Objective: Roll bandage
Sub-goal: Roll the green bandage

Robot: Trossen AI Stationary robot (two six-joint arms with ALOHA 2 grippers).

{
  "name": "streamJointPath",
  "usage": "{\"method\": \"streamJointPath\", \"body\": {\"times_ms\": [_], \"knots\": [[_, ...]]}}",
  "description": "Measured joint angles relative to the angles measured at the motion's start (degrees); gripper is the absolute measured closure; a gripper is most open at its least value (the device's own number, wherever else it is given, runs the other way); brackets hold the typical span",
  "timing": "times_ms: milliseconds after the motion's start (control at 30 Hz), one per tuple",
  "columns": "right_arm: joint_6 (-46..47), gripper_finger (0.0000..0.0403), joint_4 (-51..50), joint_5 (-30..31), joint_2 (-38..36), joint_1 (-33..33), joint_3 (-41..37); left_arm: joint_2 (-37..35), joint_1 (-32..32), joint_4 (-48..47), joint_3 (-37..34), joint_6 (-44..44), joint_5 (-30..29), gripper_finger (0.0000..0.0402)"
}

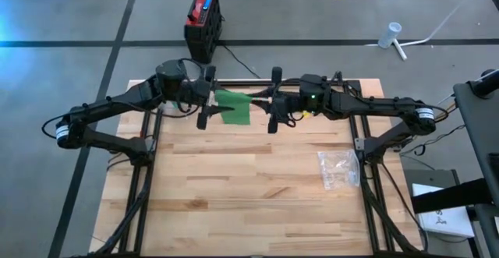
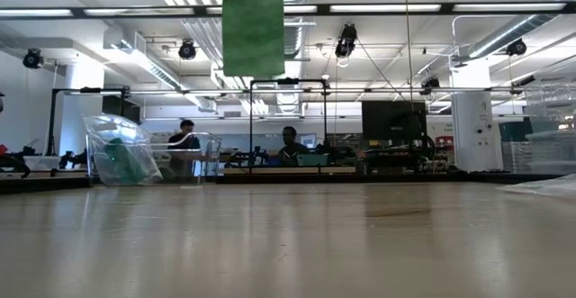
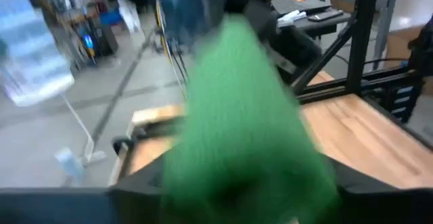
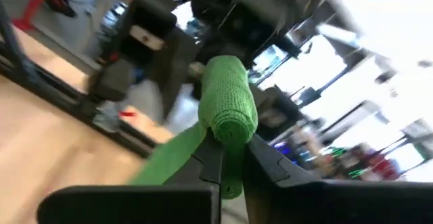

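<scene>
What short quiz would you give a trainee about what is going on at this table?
1. True or false: the green bandage lies flat on the wooden table.
2. Which part of the bandage does the right hand pinch? A) the rolled end B) the loose flat end C) no part of it
3. Fill in: the clear plastic bag lies on the table's ____ side in the high view.

Key: 1 false, it hangs in the air above the table. 2 A. 3 right.
</scene>
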Motion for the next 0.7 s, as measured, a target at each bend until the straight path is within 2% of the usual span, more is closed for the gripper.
{"method": "streamJointPath", "body": {"times_ms": [167, 333, 500, 700], "knots": [[-10.63, 0.0388, -0.01, 0.33, -0.03, 0.11, 0.10, 0.00, 0.01, -2.92, -0.04, -3.19, 0.36, 0.0151], [-14.89, 0.0388, 0.08, 0.27, 0.07, 0.13, 0.10, -0.04, 0.03, -2.91, -0.03, -5.71, 5.95, 0.0102], [-16.10, 0.0388, 0.11, 0.28, 0.17, 0.95, 0.10, -0.09, 0.22, -3.09, -0.02, -5.93, 4.30, 0.0080], [-16.44, 0.0388, -0.21, 0.28, 0.19, 2.01, 0.10, -0.84, 2.49, -3.08, 0.00, -5.77, 3.02, 0.0073]]}}
